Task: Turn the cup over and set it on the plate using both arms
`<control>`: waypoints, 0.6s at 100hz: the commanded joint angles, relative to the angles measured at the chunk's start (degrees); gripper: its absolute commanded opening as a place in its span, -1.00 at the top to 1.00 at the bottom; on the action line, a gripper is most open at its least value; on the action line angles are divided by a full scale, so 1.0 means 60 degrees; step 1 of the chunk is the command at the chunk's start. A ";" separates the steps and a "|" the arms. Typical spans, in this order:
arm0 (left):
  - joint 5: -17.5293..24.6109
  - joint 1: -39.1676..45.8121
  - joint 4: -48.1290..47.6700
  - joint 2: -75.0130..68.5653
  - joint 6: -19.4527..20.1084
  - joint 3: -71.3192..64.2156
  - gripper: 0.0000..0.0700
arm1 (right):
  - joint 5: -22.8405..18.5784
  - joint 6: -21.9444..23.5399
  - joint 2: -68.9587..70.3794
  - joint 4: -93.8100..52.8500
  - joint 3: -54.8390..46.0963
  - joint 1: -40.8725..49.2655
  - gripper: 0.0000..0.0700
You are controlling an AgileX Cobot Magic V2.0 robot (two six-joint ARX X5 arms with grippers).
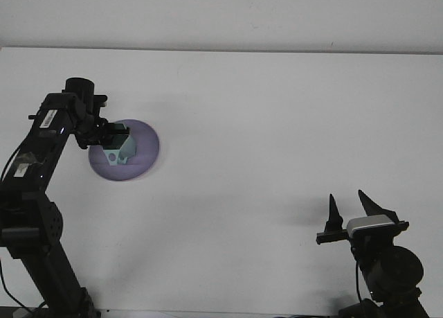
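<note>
A pale green cup (120, 152) stands on the round purple plate (147, 149) at the left of the white table. My left gripper (118, 132) reaches in from the left and is shut on the cup's upper part. The dark fingers cover the cup's top, so its rim is hidden. Far away at the front right, my right gripper (346, 196) points about level, away from me, open, with nothing between its fingers.
The white table (277, 124) carries only the plate and the cup. The left arm's links (38, 159) rise along the left edge. A pale wall runs behind the table's far edge.
</note>
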 commanded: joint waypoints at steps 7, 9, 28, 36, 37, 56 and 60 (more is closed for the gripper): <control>-0.0029 0.0015 0.0033 0.0153 0.0244 0.0197 0.85 | 0.0000 0.0135 0.0015 0.0047 0.0062 0.0007 -0.18; -0.0029 0.0015 0.0022 0.0153 0.0277 0.0200 0.74 | 0.0000 0.0135 0.0015 0.0051 0.0062 0.0007 -0.18; -0.0025 0.0015 -0.0095 0.0142 0.0266 0.0382 -0.24 | 0.0000 0.0135 0.0015 0.0047 0.0062 0.0007 -0.18; -0.0025 0.0015 -0.0412 0.0138 0.0302 0.0736 -0.24 | 0.0000 0.0135 0.0015 0.0047 0.0062 0.0007 -0.18; -0.0025 0.0015 -0.0466 0.0138 0.0324 0.0794 -0.24 | 0.0000 0.0135 0.0015 0.0047 0.0062 0.0007 -0.18; -0.0007 0.0062 -0.1475 -0.0087 0.0321 0.2033 -0.24 | 0.0000 0.0135 0.0015 0.0036 0.0062 0.0007 -0.18; -0.0007 0.0084 -0.1534 -0.0262 0.0259 0.2124 -0.24 | 0.0000 0.0135 0.0015 0.0025 0.0062 0.0007 -0.18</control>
